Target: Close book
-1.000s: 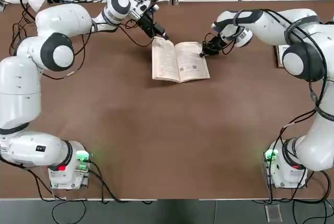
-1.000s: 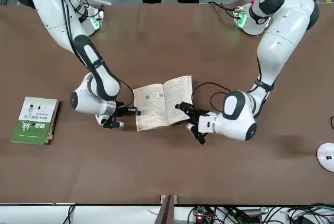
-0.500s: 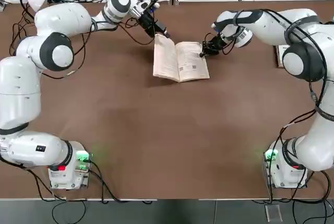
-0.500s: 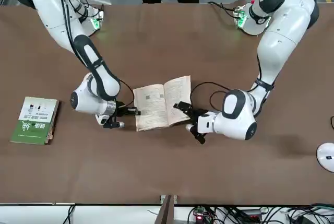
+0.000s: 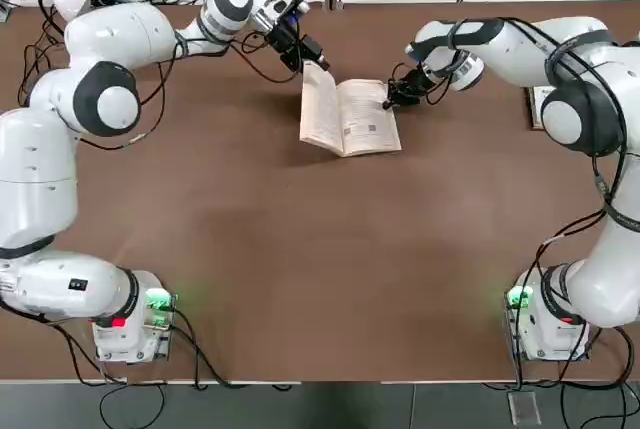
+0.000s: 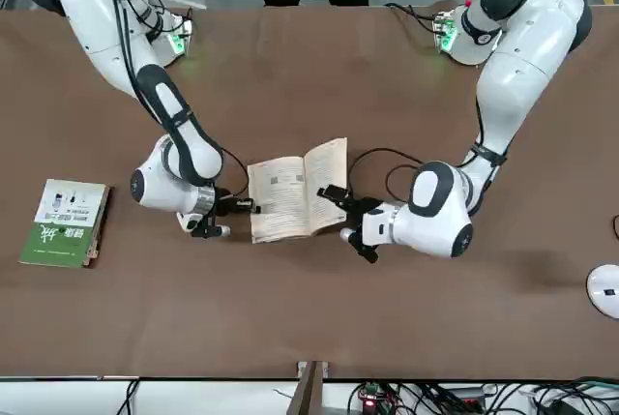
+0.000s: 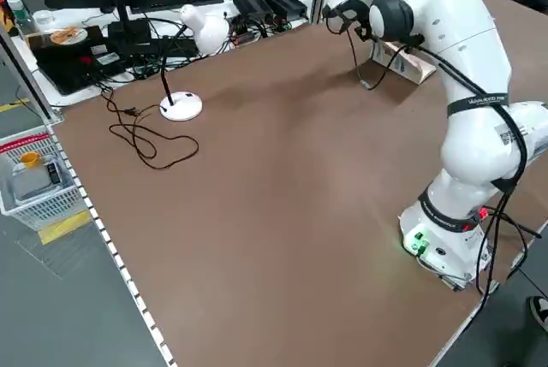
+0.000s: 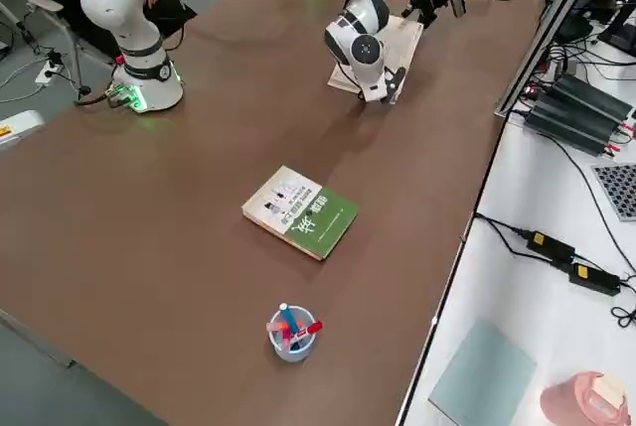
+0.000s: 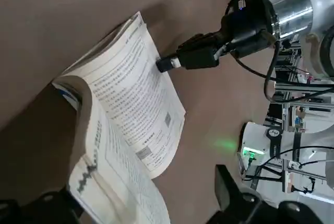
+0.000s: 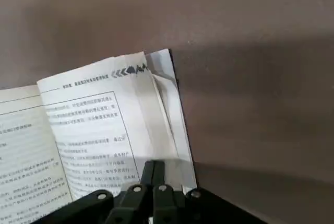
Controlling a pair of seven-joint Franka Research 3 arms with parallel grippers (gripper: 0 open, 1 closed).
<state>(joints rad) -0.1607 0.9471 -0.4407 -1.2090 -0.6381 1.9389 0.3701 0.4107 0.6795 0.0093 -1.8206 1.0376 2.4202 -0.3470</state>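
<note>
The book (image 5: 350,117) lies open in the far middle of the table, cream printed pages up. Its left half (image 9: 112,182) is raised off the table and tilts toward the spine. My left gripper (image 5: 312,54) is open at that half's far outer edge, with one finger (image 9: 44,205) under it and the other finger (image 9: 235,195) well clear. My right gripper (image 10: 154,173) is shut, and its tips rest on the outer edge of the flat right page (image 10: 94,114). From the front, the left gripper (image 6: 340,214) and right gripper (image 6: 242,206) flank the book (image 6: 290,192).
A green-and-white covered book (image 6: 66,223) lies on the robot's right side of the table, with a cup of pens (image 8: 290,332) beyond it. A white lamp base (image 7: 181,106) and cables sit toward the far left. A person sits behind the table's near side in the front view.
My left gripper has moved right and lifted the book's left half a little higher. The right gripper has stayed on the right page's edge.
</note>
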